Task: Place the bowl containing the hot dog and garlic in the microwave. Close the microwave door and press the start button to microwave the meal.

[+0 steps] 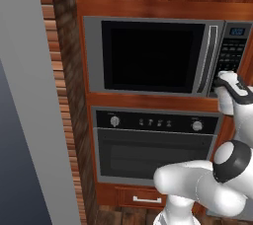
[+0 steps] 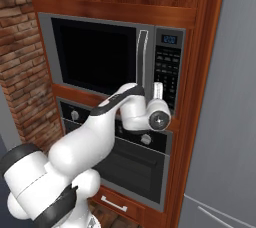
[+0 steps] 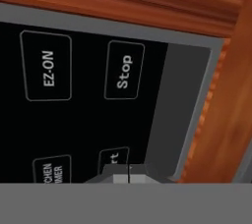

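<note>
Door (image 1: 153,57) is shut on the microwave (image 2: 112,54), so we're into the last step: the start press. The gripper (image 3: 129,175) is right up at the bottom of the keypad (image 2: 167,74), fingers pressed together, the seam between them barely a line. Just above the tips sits a button whose label is cut off but ends in "rt" (image 3: 114,159), most likely Start. Farther up is Stop (image 3: 124,70), with EZ-ON (image 3: 48,67) off to its left. The bowl isn't visible through the dark window; presumably it's inside. Whether the tips are touching the panel yet, I can't tell. Next calls for a short, straight push into that button, no drift up toward Stop.
</note>
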You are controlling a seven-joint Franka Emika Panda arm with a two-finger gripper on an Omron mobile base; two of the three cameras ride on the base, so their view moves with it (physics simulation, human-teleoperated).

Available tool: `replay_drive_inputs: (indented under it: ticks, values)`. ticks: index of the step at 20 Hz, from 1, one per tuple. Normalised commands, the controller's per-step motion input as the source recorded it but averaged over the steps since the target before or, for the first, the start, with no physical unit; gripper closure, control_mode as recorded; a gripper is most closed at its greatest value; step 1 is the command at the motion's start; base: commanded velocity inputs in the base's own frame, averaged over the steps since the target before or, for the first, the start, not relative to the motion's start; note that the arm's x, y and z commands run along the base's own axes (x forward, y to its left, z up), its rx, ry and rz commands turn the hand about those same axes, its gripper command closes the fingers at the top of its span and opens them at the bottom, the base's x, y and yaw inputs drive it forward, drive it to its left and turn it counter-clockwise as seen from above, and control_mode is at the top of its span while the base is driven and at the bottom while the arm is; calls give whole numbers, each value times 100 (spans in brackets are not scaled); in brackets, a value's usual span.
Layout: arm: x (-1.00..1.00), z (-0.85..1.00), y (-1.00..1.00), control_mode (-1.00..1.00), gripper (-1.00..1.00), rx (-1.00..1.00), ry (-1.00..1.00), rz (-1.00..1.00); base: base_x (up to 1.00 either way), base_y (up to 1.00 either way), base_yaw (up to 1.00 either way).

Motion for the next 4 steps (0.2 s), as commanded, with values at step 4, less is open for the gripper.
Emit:
replay_drive_inputs:
  ticks: [4]
  values:
    - [56, 21, 0, -100, 100, 0, 5, -15, 0, 0, 0]
